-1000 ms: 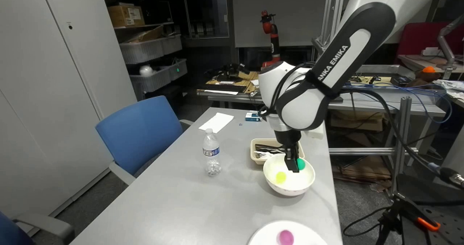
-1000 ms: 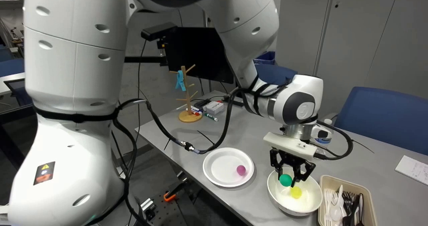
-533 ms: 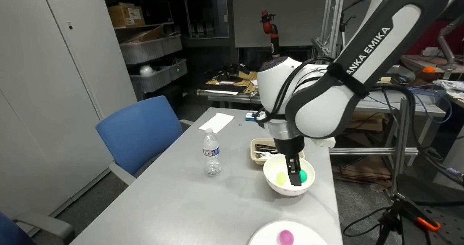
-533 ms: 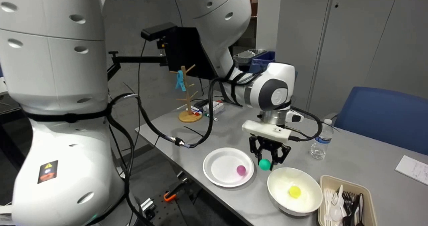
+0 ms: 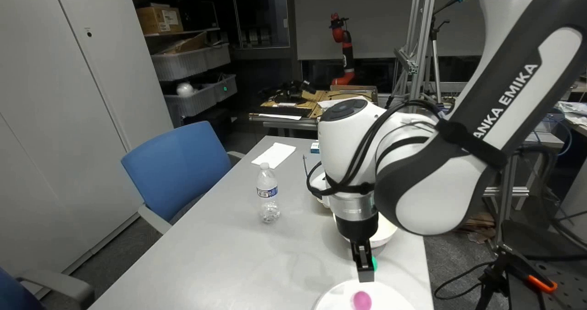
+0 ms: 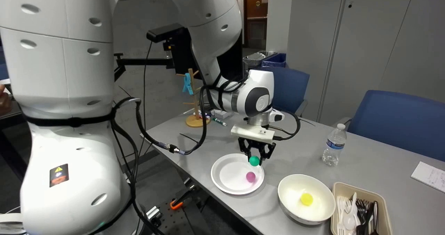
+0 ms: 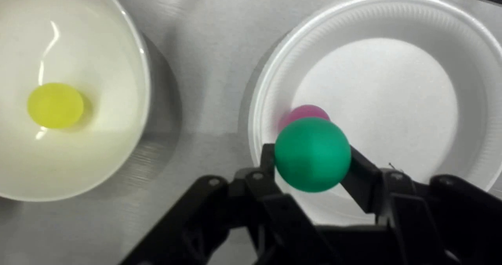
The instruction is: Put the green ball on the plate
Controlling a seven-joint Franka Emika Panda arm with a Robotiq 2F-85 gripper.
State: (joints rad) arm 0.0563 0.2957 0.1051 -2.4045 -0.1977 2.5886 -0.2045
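Note:
The green ball (image 7: 312, 155) is held between the two black fingertips of my gripper (image 6: 255, 161), clear of the table. The white plate (image 7: 384, 100) lies flat under and ahead of it in the wrist view. In an exterior view, the ball (image 6: 254, 160) overlaps the edge of the plate (image 6: 226, 174) nearest the gripper, and I hold it above that edge. In an exterior view, the gripper (image 5: 364, 271) mostly hides the ball (image 5: 375, 263), and the plate (image 5: 332, 296) is cut off at the bottom. A pink ball (image 6: 250, 177) rests on the plate, partly behind the green ball in the wrist view.
A deep white bowl (image 6: 323, 212) with a yellow ball (image 6: 306, 199) in it stands beside the plate. A beige tray (image 6: 384, 210) of plastic cutlery is beyond it. A water bottle (image 6: 334, 146) and a wooden peg stand (image 6: 197, 121) are also on the table.
My gripper has carried the green ball from over the bowl across to the plate's edge. The pink ball, plate and bowl have stayed where they were.

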